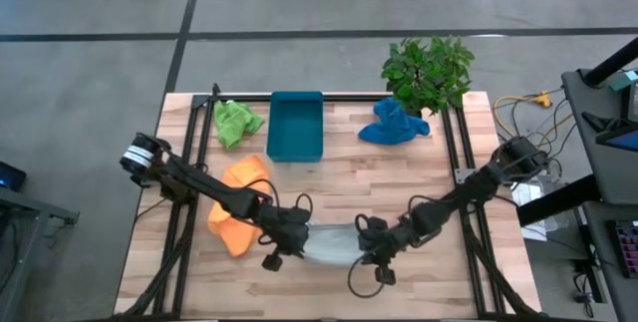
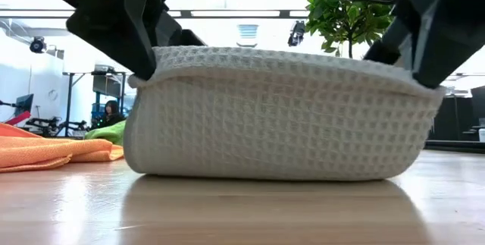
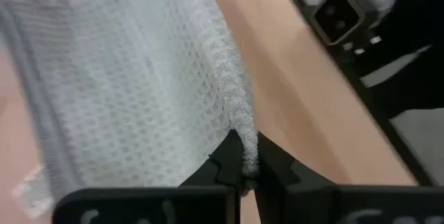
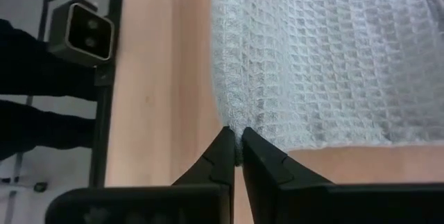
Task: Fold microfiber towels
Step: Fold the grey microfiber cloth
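We see the grey towel (image 1: 332, 243) at the table's (image 1: 399, 172) front middle, lifted at both ends. The left gripper (image 3: 244, 175) is clamped on one corner and the right gripper (image 4: 236, 156) on the other. The orange towel (image 1: 237, 202) lies just beside the left arm.

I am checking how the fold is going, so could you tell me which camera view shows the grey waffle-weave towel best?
The low view: the grey waffle-weave towel fills it, hanging between the left gripper and right gripper, its bottom on the wooden table. The high view shows a sliver between the arms; each wrist view shows a pinched edge.
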Controlling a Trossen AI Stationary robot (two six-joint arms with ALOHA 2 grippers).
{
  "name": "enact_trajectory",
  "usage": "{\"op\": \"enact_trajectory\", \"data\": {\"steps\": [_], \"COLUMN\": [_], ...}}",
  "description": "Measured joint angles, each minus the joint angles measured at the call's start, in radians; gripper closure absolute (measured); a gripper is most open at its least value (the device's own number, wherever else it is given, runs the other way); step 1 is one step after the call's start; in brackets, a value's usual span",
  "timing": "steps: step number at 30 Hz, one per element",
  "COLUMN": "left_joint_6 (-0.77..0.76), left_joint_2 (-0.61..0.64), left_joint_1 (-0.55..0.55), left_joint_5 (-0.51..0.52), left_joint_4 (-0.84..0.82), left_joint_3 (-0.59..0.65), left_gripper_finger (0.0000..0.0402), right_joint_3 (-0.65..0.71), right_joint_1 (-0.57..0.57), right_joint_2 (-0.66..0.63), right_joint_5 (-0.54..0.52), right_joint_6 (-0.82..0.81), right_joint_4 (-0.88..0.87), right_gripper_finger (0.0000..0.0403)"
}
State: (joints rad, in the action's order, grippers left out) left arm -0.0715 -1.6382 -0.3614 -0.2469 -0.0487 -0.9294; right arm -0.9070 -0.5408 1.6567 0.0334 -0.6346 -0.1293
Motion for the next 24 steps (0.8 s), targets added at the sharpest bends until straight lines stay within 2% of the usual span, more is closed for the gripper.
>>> {"op": "enact_trajectory", "data": {"steps": [8, 15, 24], "left_joint_6": [0.035, 0.06, 0.063], "left_joint_2": [0.02, 0.02, 0.02], "left_joint_1": [0.005, 0.008, 0.015], "left_joint_5": [0.097, 0.103, 0.104], "left_joint_4": [-0.086, -0.099, -0.097], "left_joint_3": [0.006, 0.008, 0.01], "left_gripper_finger": [0.0401, 0.0402, 0.0402], "right_joint_3": [0.0, 0.0, 0.0], "right_joint_1": [0.049, 0.075, 0.081], "right_joint_2": [0.0, -0.012, -0.096], "right_joint_5": [-0.002, 0.0, -0.006], "right_joint_6": [0.003, 0.011, 0.055], "right_joint_4": [-0.002, -0.002, -0.009], "right_gripper_finger": [0.039, 0.0387, 0.0328]}}
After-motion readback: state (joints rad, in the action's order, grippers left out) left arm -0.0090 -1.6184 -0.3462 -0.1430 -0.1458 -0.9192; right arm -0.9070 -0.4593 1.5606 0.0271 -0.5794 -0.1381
